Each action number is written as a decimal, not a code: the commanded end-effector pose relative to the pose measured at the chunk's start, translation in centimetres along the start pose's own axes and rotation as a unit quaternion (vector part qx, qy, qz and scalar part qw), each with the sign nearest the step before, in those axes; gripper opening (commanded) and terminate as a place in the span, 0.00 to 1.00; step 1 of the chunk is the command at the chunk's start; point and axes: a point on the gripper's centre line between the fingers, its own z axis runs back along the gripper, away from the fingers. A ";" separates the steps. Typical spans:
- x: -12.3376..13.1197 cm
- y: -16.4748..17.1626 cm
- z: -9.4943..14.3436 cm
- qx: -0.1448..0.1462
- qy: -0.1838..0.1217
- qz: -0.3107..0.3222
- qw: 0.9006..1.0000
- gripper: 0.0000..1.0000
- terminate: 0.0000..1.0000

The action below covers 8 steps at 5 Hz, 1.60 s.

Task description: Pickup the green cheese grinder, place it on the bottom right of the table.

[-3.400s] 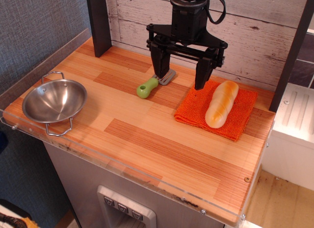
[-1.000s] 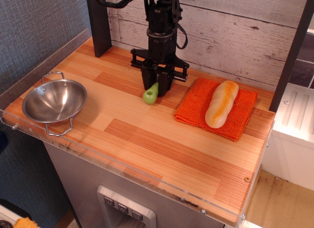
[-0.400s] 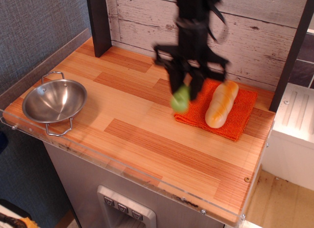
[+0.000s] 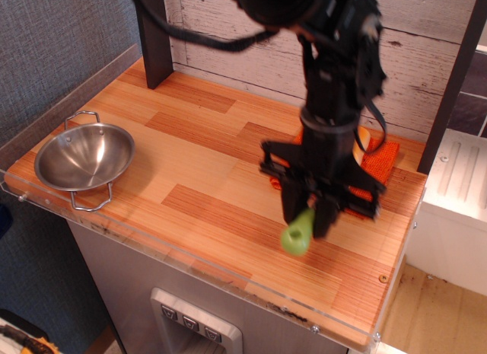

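My gripper is shut on the green cheese grinder and holds it above the front right part of the table. The rounded light-green handle hangs down below the black fingers; the grey metal head is hidden between them. I cannot tell whether the handle touches the wood. The arm comes down from the top of the view and is slightly blurred.
A steel bowl with wire handles stands at the left edge. An orange cloth with a bread roll lies behind the arm, mostly hidden. A clear acrylic rim runs along the front edge. A dark post stands at the back left.
The gripper closed on the grinder at the back middle, lifted it, and carried it forward and right, past the orange cloth, to the front right of the table.
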 end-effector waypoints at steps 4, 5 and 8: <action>-1.1 -1.1 -1.5 0.011 0.000 0.012 1.000 0.00 0.00; -1.2 -1.3 -1.2 0.013 -0.005 0.016 1.000 1.00 0.00; -2.0 2.4 5.5 0.042 -0.071 0.061 0.995 1.00 0.00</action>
